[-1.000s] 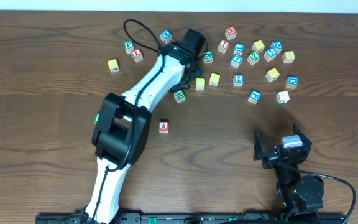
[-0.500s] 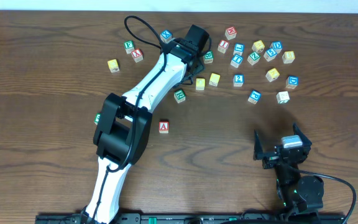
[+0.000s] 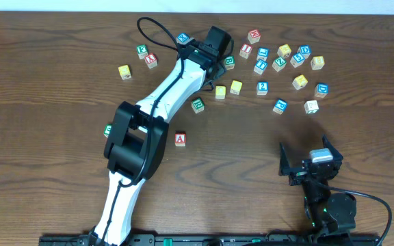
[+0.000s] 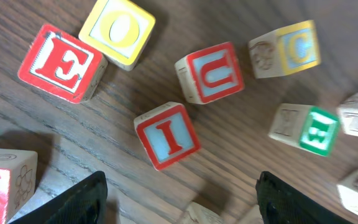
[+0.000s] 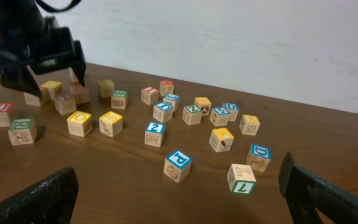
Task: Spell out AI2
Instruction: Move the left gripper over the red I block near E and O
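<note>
The red A cube (image 3: 180, 139) stands alone on the table, mid-left. The red I cube (image 4: 166, 135) lies just ahead of my left gripper (image 4: 182, 208), which is open and empty. A blurred wooden cube edge shows low between its fingers. From overhead the left gripper (image 3: 217, 45) is at the far cluster, with the I cube (image 3: 245, 50) hidden beneath it. The blue 2 cube (image 3: 263, 87) sits in the cluster's near row and also shows in the right wrist view (image 5: 155, 133). My right gripper (image 3: 311, 164) is open and empty near the front right (image 5: 179, 199).
Around the I cube lie a red E (image 4: 62, 62), a yellow O (image 4: 118, 31), a red U (image 4: 210, 73), a yellow C (image 4: 288, 50) and a green E (image 4: 306, 129). Several other cubes are scattered at the back. A blue P (image 5: 178, 164) and a green 7 (image 5: 241, 178) lie before the right gripper.
The left gripper has edged a little farther toward the back right, into the cluster. The right arm and the cubes have not moved.
</note>
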